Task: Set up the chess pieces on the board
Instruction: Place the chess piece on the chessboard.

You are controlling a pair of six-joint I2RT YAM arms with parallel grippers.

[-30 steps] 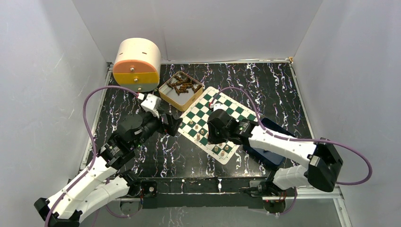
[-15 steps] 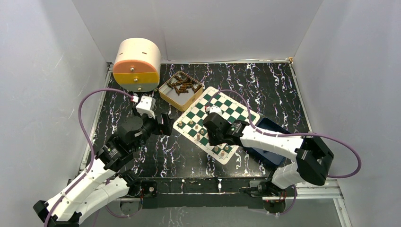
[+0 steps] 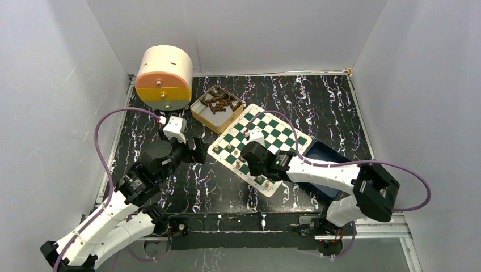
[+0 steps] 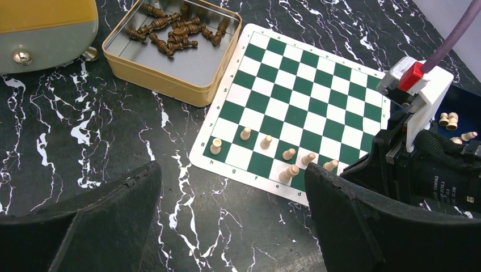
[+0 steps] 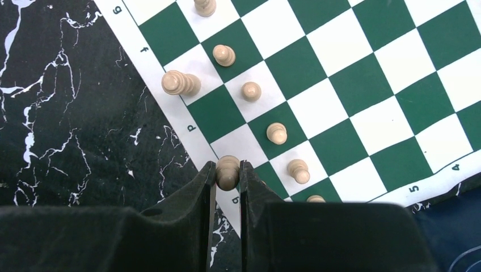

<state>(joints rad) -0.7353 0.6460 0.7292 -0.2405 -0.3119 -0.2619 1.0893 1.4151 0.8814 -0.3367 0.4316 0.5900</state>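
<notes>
A tan chess piece [image 5: 227, 170] is being pinched in the right gripper [image 5: 228, 184], closed tight on it, over the board [image 5: 351, 96] at its seven o'clock edge. Other pieces [image 5: 277, 132] are being seen upright beyond. At the board's nine o'clock, the left gripper [image 4: 232, 192] is being held wide open, empty.
</notes>
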